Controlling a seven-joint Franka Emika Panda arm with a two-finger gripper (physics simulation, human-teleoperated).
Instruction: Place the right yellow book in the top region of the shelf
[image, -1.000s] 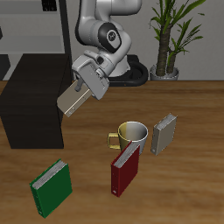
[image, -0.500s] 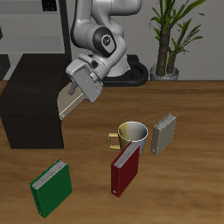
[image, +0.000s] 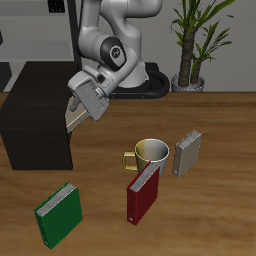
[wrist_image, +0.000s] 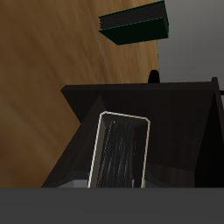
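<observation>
My gripper (image: 82, 105) is shut on the right yellow book (image: 73, 120), a thin tan-grey hardback that hangs tilted in the air beside the near corner of the shelf (image: 35, 115). The shelf is a low matt black cabinet. The book's lower corner is well below the shelf's top edge, partly hidden by its side. In the wrist view the book (wrist_image: 120, 150) shows between my fingers, with the black shelf (wrist_image: 175, 114) under and around it. My fingertips are mostly hidden by the book.
A paler grey book (image: 187, 153) stands beside a yellow-and-white mug (image: 150, 152). A red book (image: 142, 194) leans in front of the mug. A green book (image: 58, 213) stands near the table's front edge; it also shows in the wrist view (wrist_image: 133, 22). A potted plant (image: 192, 45) stands at the back.
My gripper has carried the book a short way toward the black shelf. Nothing else moved.
</observation>
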